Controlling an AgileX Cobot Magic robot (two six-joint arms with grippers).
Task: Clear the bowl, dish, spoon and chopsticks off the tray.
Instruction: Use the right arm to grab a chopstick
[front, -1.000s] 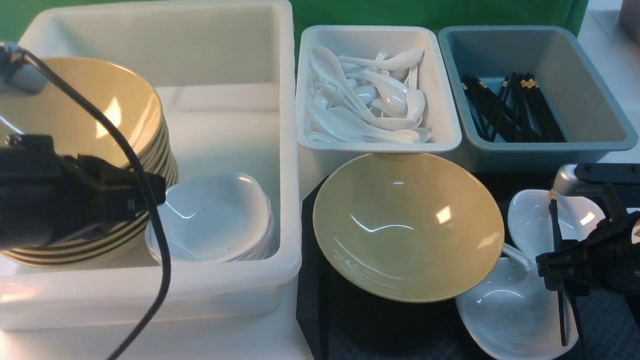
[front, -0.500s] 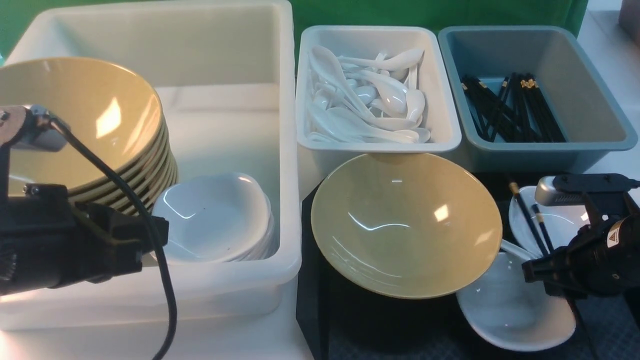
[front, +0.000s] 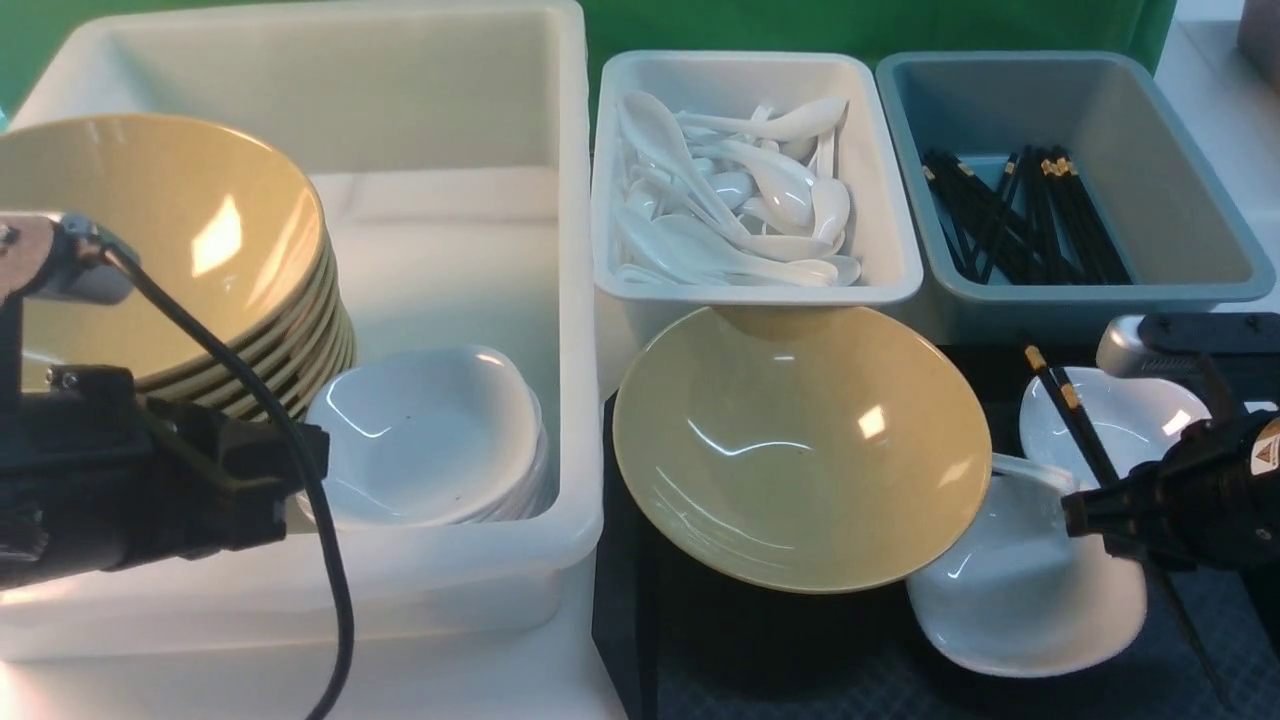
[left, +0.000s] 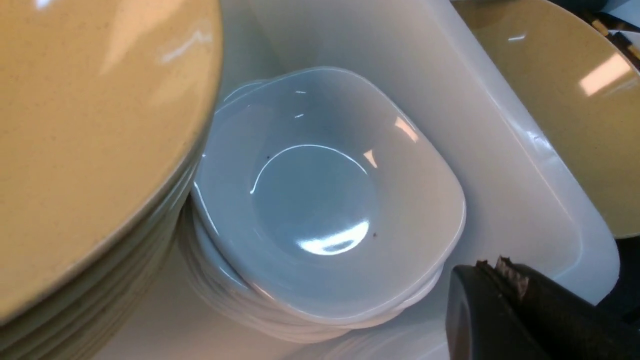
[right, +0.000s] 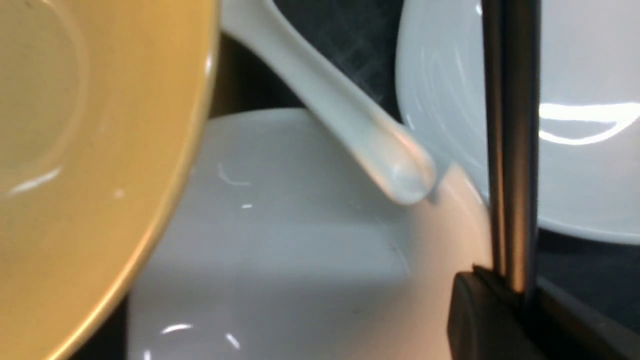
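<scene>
The mustard-yellow bowl (front: 800, 445) (right: 90, 150) sits tilted on the black tray (front: 625, 600), leaning on a white dish (front: 1030, 590) (right: 300, 260). A second white dish (front: 1120, 420) (right: 575, 150) lies behind it. The white spoon's handle (front: 1030, 470) (right: 345, 110) pokes out between bowl and dishes. My right gripper (front: 1085, 515) (right: 515, 295) is shut on the black chopsticks (front: 1070, 410) (right: 510, 150), which slant up over the dishes. My left gripper (front: 310, 460) (left: 500, 265) is shut and empty, hovering over the near edge of the white bin.
The big white bin (front: 300, 100) on the left holds stacked yellow bowls (front: 170, 240) (left: 90, 125) and stacked white dishes (front: 430, 440) (left: 325, 200). Behind the tray stand a white box (front: 610, 150) of spoons and a blue-grey box (front: 1200, 180) of chopsticks.
My right gripper has shut on the chopsticks, their gold-banded ends swinging left. The bowl has slid slightly left. The left arm dropped a little, then stayed put.
</scene>
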